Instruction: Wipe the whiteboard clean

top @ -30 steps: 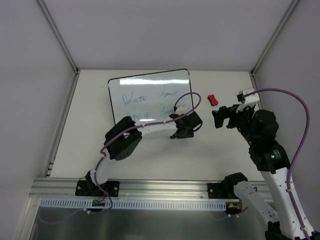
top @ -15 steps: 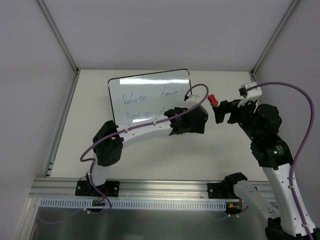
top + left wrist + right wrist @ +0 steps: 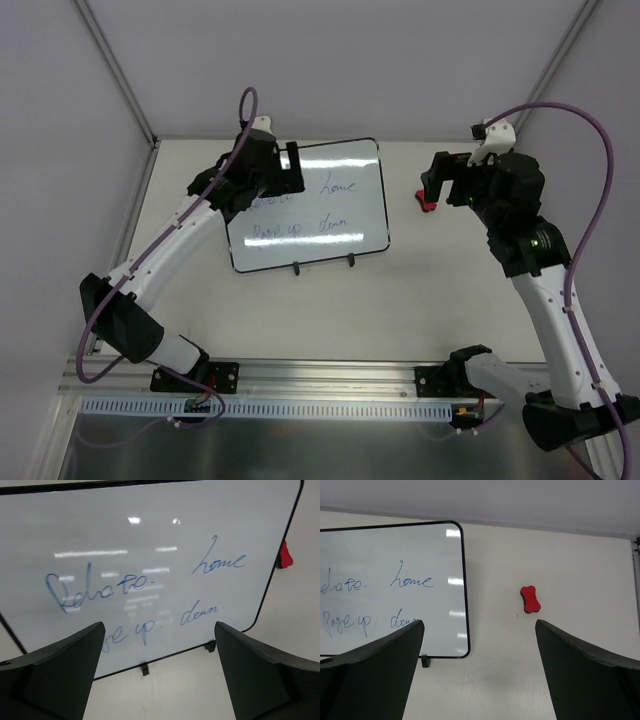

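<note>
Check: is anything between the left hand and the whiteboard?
Nothing visible. The open left hand hangs above the glossy white, black-framed whiteboard with blue handwriting; the small red bone-shaped eraser lies apart, off its right edge.

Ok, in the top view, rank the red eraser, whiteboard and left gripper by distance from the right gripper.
1. Red eraser, close beside the right gripper.
2. Whiteboard, to its left.
3. Left gripper, over the board's far-left part.

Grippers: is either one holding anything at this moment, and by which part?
Nothing is held. The left gripper is open and empty above the whiteboard; the right gripper is open and empty; the eraser lies free on the table.
</note>
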Robot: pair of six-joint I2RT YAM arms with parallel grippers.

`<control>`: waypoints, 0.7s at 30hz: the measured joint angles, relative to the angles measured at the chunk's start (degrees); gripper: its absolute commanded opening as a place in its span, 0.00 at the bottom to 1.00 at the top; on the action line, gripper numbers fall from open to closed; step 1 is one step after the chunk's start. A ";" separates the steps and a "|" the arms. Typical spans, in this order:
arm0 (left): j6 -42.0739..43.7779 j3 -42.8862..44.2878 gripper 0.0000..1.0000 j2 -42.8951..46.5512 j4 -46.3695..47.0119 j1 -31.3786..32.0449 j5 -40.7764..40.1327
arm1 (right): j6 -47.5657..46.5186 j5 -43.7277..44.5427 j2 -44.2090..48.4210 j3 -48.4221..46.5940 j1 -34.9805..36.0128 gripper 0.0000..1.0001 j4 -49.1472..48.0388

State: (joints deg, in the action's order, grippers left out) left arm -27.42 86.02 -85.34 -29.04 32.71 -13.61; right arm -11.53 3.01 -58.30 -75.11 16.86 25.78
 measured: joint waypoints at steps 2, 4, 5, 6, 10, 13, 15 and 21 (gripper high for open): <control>1.46 -2.01 0.93 2.78 -0.37 -4.83 2.73 | 1.14 -1.95 -3.78 -0.85 -2.29 0.99 -0.13; 2.45 -3.72 0.93 5.53 -0.48 -9.70 5.09 | 2.12 -4.81 -8.94 -1.64 -5.64 0.99 -0.31; 2.97 -4.61 0.93 7.02 -0.55 -12.44 6.32 | 2.40 -6.14 -11.89 -2.10 -7.39 0.99 -0.37; 3.43 -5.64 0.94 8.55 -0.39 -14.69 7.23 | 2.54 -6.91 -14.75 -2.56 -8.74 0.99 -0.42; 4.85 -10.56 0.94 15.26 -0.46 -18.62 8.09 | 0.96 -8.39 -27.47 -4.90 -13.27 0.98 -0.50; 5.55 -14.38 0.94 19.69 -0.55 -19.74 8.63 | -2.08 -9.53 -36.54 -7.89 -15.10 0.96 -0.50; 5.79 -16.76 0.94 21.92 -0.72 -20.11 8.59 | -4.48 -10.45 -42.16 -10.16 -15.93 0.93 -0.48; 5.84 -21.18 0.94 25.03 -1.05 -20.83 8.55 | -10.14 -11.96 -53.53 -15.28 -16.31 0.86 -0.46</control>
State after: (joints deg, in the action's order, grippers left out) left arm -21.58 64.84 -60.31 -30.09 11.88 -5.06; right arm -21.67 -8.95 -111.83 -90.39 0.56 25.32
